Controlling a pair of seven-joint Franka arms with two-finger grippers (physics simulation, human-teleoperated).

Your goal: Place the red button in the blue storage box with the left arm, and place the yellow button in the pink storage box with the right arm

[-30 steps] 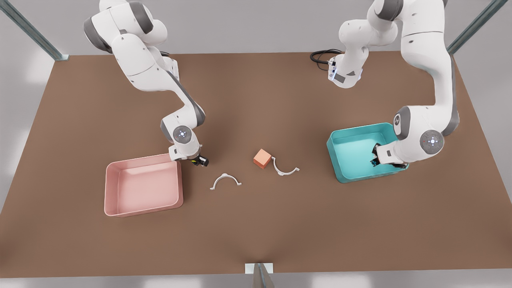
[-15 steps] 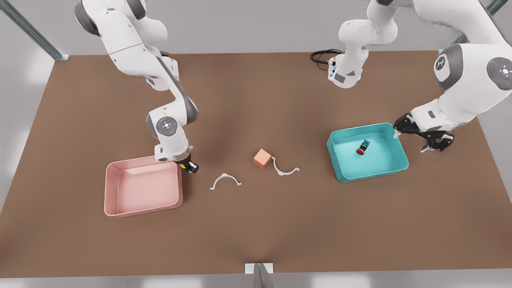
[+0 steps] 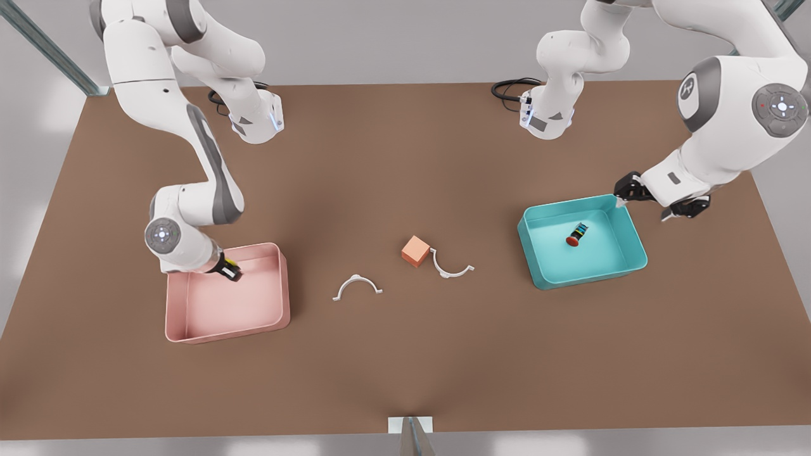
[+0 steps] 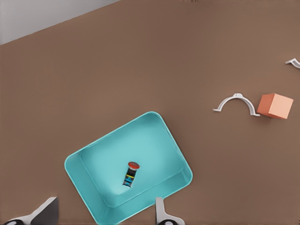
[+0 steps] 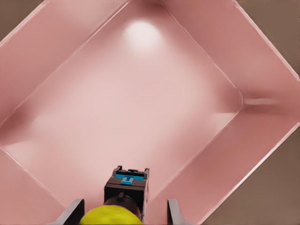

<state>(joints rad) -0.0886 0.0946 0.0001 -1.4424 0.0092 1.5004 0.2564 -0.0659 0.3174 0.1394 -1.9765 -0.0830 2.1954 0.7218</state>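
On the front view's left, the right gripper (image 3: 229,271) is hanging over the far corner of the pink storage box (image 3: 190,332), its fingers opened around the yellow button (image 3: 232,263). In the right wrist view, the button's yellow cap (image 5: 111,216) is sitting between the fingers, its short black body with teal marks pointing down at the tray's bare floor (image 5: 140,103). The button looks light, rigid and small, with a smooth rounded cap likely to slip, so the flat black body is the safer place to pinch it; dropped from this height it would probably roll or tip rather than break.

On the brown table (image 3: 405,367), a white curved clip (image 3: 357,286) is lying in the middle, then an orange cube (image 3: 415,251) touching a second white clip (image 3: 451,266).

On the front view's right, the red button (image 3: 575,234) is lying on its side inside the blue storage box (image 3: 538,278), apart from the walls. The left gripper (image 3: 652,201) is hovering just past the tray's far right corner, fingers (image 4: 159,211) spread and empty, so that half of the job looks finished.
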